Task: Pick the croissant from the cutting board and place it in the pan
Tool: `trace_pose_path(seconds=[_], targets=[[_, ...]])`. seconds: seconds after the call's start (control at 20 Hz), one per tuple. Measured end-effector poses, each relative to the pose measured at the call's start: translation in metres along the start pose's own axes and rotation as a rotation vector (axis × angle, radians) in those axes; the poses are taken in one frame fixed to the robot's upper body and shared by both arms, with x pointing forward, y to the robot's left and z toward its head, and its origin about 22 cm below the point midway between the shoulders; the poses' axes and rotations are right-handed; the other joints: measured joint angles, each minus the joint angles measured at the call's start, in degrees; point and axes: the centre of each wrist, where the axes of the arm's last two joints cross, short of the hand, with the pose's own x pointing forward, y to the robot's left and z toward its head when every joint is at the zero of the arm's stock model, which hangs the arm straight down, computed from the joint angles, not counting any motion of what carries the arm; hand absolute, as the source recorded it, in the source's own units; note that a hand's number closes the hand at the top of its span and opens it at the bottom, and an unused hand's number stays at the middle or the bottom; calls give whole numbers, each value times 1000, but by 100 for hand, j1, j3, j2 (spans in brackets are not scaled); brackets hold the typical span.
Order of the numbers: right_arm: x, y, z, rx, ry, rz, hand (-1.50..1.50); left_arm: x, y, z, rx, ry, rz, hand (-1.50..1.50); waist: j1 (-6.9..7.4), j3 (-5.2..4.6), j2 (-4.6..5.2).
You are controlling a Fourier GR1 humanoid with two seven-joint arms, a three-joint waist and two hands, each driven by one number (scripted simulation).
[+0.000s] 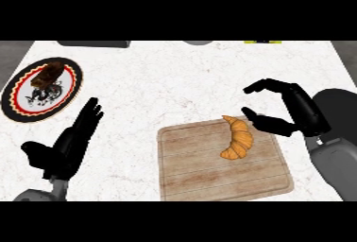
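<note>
A golden croissant (237,137) lies on the right half of the wooden cutting board (195,165), its length running from far to near. My right hand (300,111) hovers just right of the croissant's far end, open, with arched fingers and the thumb spread apart; nothing is between them. The thumb tip sits close to the croissant's far tip. A dark round pan (340,101) shows partly behind that hand at the right edge. My left hand (70,142) rests open on the counter at the left, fingers straight.
A black-rimmed plate (15,101) with a brown pastry (49,73) sits at the far left. Along the counter's far edge are a dark grey object (94,43), a grey one (199,42) and a yellow one (263,41).
</note>
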Motion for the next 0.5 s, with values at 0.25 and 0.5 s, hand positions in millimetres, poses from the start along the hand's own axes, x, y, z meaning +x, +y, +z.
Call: trace_pose_path(seconds=[0.25, 0.5], targets=[[20, 28, -28, -3, -167, 145, -150, 0, -25, -8, -104, 85, 88, 0, -52, 51, -24], [35, 42, -39, 239, -102, 379, -150, -3, -35, -8, -131, 112, 121, 0, -94, 46, -72]])
